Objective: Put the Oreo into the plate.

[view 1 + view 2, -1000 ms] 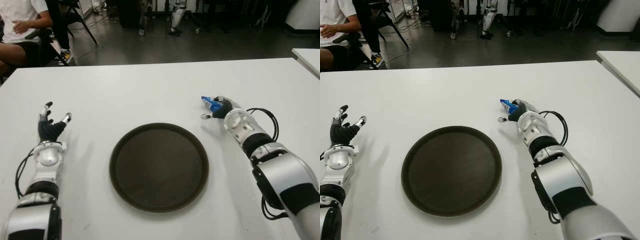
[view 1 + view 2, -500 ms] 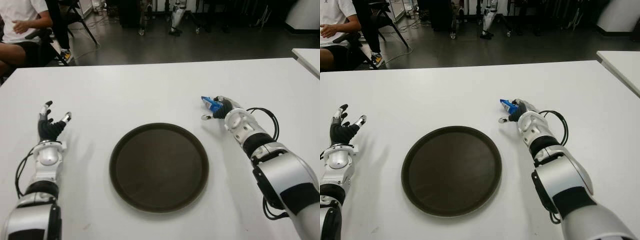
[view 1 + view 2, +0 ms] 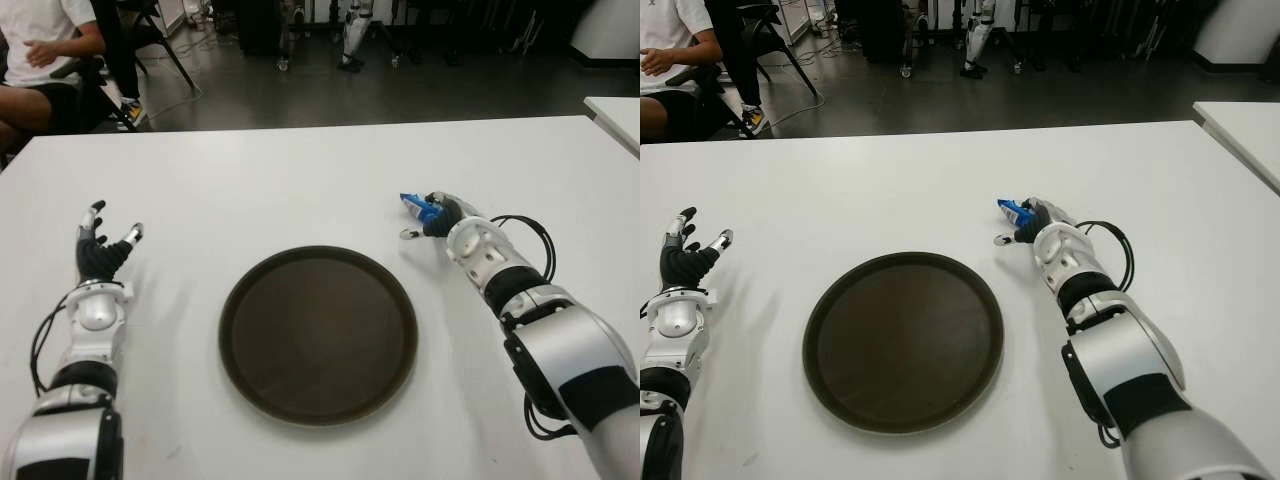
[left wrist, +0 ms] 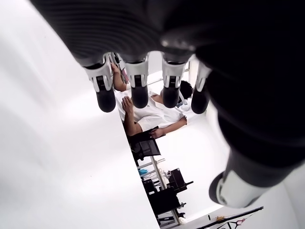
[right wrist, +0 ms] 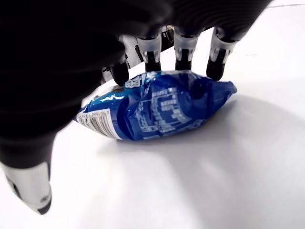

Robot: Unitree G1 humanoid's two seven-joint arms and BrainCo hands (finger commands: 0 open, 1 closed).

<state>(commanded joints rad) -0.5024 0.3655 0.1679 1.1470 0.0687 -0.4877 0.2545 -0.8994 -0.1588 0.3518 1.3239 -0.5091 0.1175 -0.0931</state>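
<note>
My right hand (image 3: pixel 432 214) covers the blue Oreo packet (image 5: pixel 157 106) lying on the counter (image 3: pixel 300 190), far right of the plate (image 3: pixel 318 333); grip unconfirmed, thumb apart. My left hand (image 3: pixel 100 250) is open, left of the plate.

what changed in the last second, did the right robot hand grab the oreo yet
Almost nothing. The right robot hand and the blue Oreo pack crept slightly left, toward the plate. Its fingertips sit at the pack's far side, thumb apart, pack lying on the table; no closed grasp. The left robot hand stayed open.
</note>
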